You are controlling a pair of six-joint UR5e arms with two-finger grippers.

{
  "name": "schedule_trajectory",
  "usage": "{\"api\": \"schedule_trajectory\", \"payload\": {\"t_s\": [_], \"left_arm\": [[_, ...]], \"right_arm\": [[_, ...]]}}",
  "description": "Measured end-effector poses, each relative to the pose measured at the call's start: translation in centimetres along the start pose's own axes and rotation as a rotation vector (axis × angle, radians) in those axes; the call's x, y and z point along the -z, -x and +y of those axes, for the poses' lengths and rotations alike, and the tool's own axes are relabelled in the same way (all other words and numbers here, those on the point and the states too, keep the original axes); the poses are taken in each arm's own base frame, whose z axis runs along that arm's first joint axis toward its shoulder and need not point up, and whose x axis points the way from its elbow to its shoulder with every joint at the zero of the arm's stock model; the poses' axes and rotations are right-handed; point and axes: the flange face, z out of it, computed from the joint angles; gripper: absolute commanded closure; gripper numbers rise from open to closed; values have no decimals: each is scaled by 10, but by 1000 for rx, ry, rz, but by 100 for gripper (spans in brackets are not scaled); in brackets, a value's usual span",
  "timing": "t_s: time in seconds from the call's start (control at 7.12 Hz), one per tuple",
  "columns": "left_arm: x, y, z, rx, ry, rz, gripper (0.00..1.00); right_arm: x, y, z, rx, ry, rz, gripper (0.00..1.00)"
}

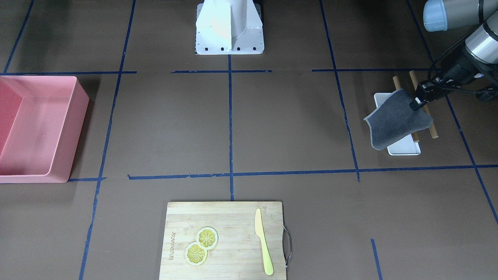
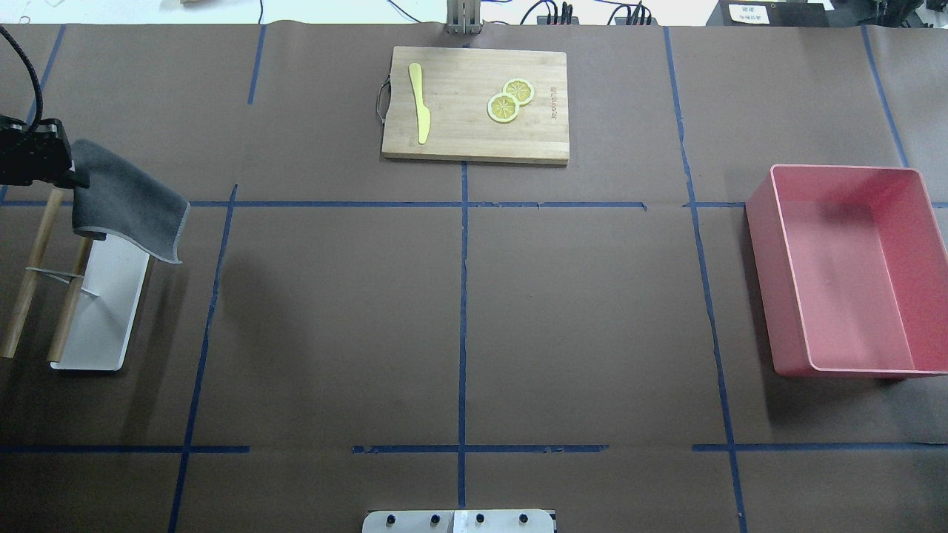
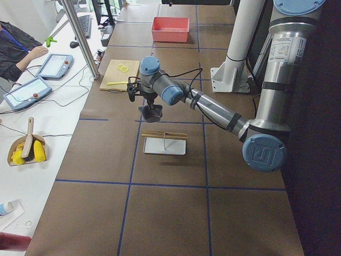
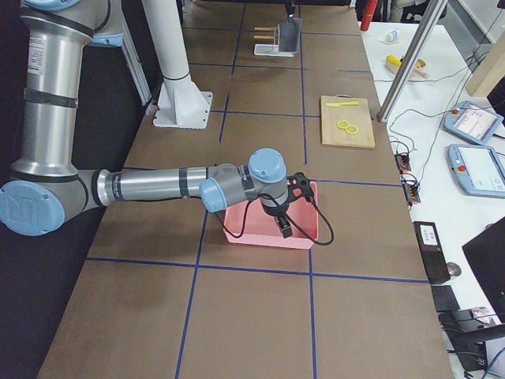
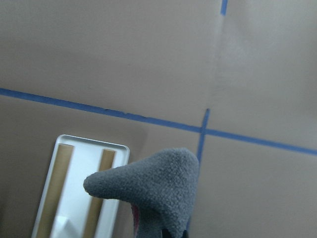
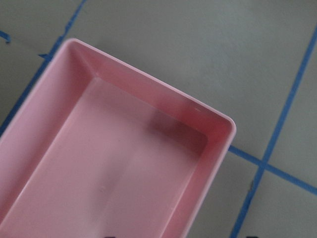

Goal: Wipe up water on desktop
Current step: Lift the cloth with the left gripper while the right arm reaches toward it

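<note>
Desktop, matte brown and gridded with blue tape, carries everything here. On the robot's side of the one bamboo cutting board and well to its right stands one pink bin. The right gripper hangs over this bin; its claw is spread.

Well to the left of the cutting board, again on the robot's side of it, lies one white tray with two wooden rods, one outside the other, raised along its outer edge. Over the tray end nearer the cutting board, the left gripper pinches one edge of one grey cloth, which hangs from the claw above the rods. Whether its hem touches them is unclear.

Farthest out, the cutting board itself holds two lemon slices, overlapping, and one yellow knife lying apart from them beside the board's wire handle.
</note>
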Motion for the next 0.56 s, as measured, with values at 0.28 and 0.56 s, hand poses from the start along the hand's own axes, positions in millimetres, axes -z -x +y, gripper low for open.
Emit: {"api": "schedule_trajectory", "payload": {"t_s": [0.28,0.56], "left_arm": [[19,-59,8,212,21,81,97],[27,-129,28,443,66,144,96]], "right_arm": [[-15,38,-24,149,-65,-45,0],[-27,86,-77,217,-109,-98,0]]}}
